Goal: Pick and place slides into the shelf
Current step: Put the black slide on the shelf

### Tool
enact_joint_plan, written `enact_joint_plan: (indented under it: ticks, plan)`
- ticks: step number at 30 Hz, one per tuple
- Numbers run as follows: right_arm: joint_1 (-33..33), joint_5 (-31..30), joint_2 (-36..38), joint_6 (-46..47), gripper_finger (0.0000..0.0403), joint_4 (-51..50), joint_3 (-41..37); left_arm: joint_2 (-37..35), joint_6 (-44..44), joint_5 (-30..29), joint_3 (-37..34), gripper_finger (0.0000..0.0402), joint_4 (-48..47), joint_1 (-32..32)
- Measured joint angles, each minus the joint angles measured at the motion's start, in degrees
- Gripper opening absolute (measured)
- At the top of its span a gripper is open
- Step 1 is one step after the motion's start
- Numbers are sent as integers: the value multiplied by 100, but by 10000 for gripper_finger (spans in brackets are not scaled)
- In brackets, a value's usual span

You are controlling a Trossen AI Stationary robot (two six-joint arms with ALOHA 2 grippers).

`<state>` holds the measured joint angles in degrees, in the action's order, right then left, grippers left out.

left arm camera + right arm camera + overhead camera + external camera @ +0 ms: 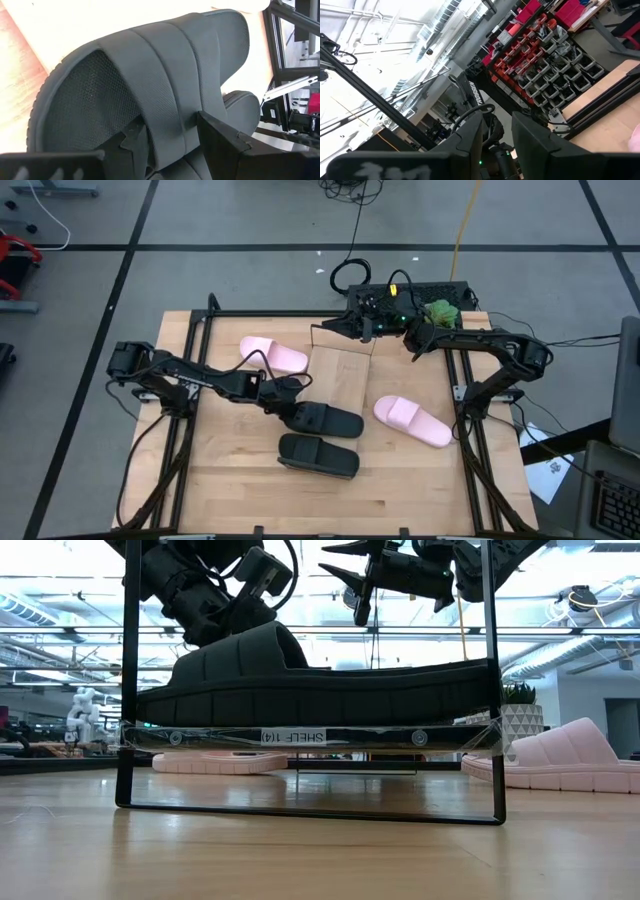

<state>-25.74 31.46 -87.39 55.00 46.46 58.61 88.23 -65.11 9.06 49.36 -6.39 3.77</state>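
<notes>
My left gripper [288, 408] is shut on a black slide [330, 421] that lies crosswise at the near end of the light-wood shelf [342, 375]. A second black slide [318, 456] lies parallel just nearer. The low view shows a black slide [320, 695] sole-down on the shelf board [310, 737]; which black slide it is I cannot tell. One pink slide [272, 355] rests on the table left of the shelf, the other [412, 421] right of it. My right gripper [345, 328] hovers open over the shelf's far end, holding nothing. My left gripper holds the black slide by its wide strap [170, 115]. One finger [132, 145] is inside the opening under the strap, the other [220, 135] outside it. The fingers come slanting down from the table's left. Whether the sole is lifted off the board I cannot tell.
Dark frame rails run along the table's left [190, 410] and right [470, 430] sides. A black box with cables and a green object [438, 310] sits at the far edge. Bare tabletop lies toward the near edge [330, 505].
</notes>
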Motion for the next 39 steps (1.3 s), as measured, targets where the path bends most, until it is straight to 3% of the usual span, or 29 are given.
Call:
enact_joint_plan:
  ticks: [33, 39]
  plan:
    - [111, 35, 0, 4, 93, -2, 0, -68, 73, -172, 2, 154, -291, -140]
    - [111, 35, 0, 4, 93, -2, 0, -310, 95, -357, 0, 154, -751, -146]
